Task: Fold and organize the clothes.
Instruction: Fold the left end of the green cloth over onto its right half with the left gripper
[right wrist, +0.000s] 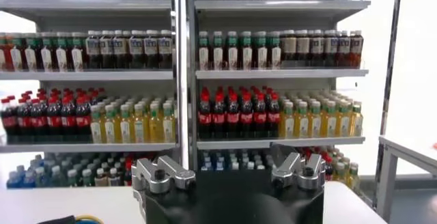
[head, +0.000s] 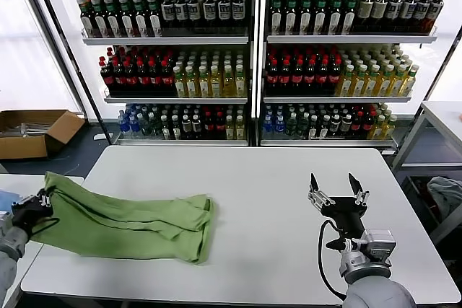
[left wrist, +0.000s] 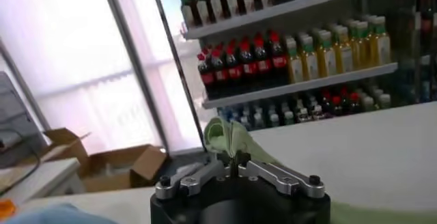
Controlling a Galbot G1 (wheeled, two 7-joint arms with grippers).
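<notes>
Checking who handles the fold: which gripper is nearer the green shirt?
Left. The left gripper is shut on the green shirt at its left end; the right gripper hangs open, well off to its right.

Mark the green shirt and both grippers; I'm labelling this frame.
green polo shirt (head: 130, 221): head view, middle of the folded fabric.
left gripper (head: 40, 201): head view, tips pinching the shirt's edge.
right gripper (head: 338, 187): head view, midway between fingertips.

left tool (head: 40, 202) clamped, right tool (head: 338, 194) agape

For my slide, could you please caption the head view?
Left gripper pinches the green polo shirt at the table edge; right gripper waits open.
</notes>
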